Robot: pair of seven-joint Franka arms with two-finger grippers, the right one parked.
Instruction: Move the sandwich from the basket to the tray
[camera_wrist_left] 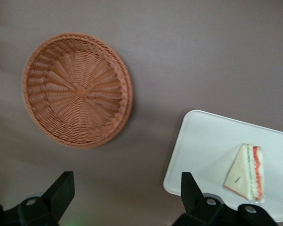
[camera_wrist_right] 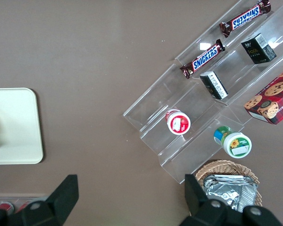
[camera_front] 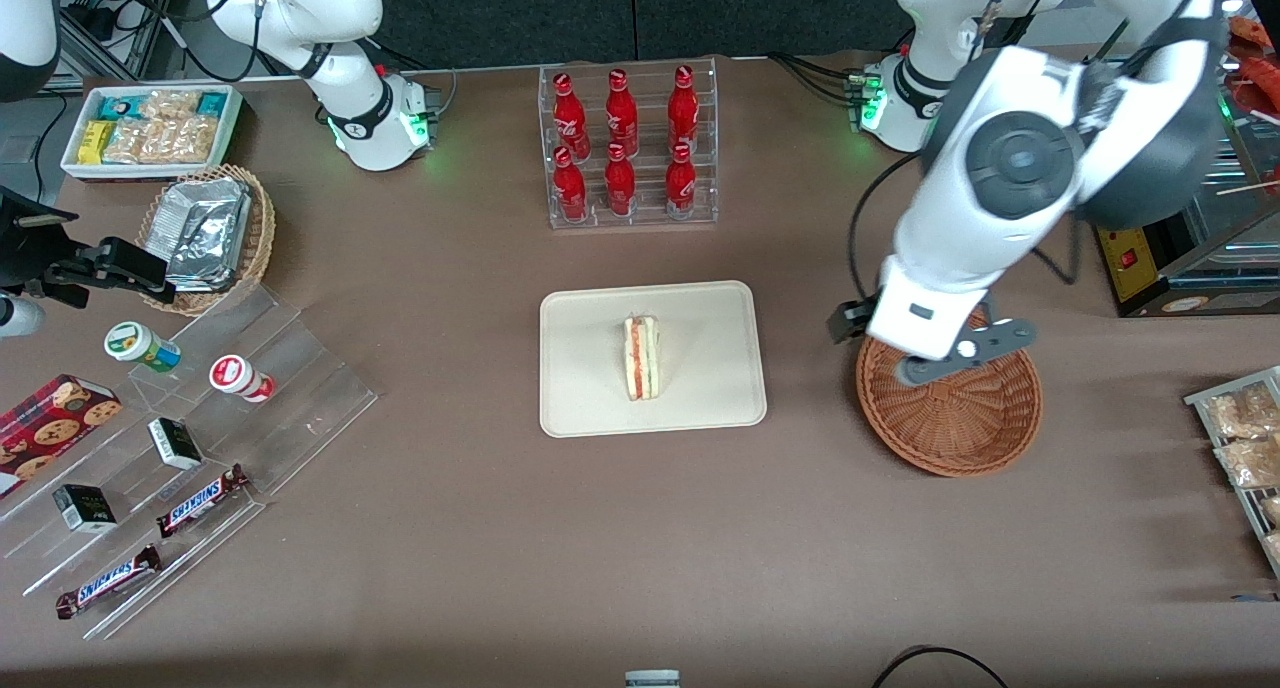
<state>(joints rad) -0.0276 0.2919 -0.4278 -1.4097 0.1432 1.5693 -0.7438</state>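
Note:
The sandwich (camera_front: pixel 641 357) (camera_wrist_left: pixel 247 172), a white wedge with red and green filling, lies in the middle of the cream tray (camera_front: pixel 580 388) (camera_wrist_left: pixel 203 146). The reddish-brown wicker basket (camera_front: pixel 952 420) (camera_wrist_left: pixel 78 89) stands empty beside the tray, toward the working arm's end of the table. My gripper (camera_front: pixel 858 324) (camera_wrist_left: pixel 125 181) hangs well above the table, over the basket's rim on the tray's side. It is open, with only bare tabletop between its black fingers (camera_wrist_left: pixel 61 188).
A clear rack of red bottles (camera_front: pixel 628 143) stands farther from the front camera than the tray. A tan basket with foil (camera_front: pixel 208 233), a white snack bin (camera_front: pixel 150 128) and clear steps with snacks (camera_front: pixel 180 458) lie toward the parked arm's end. Bagged snacks (camera_front: pixel 1245 438) sit by the working arm's end.

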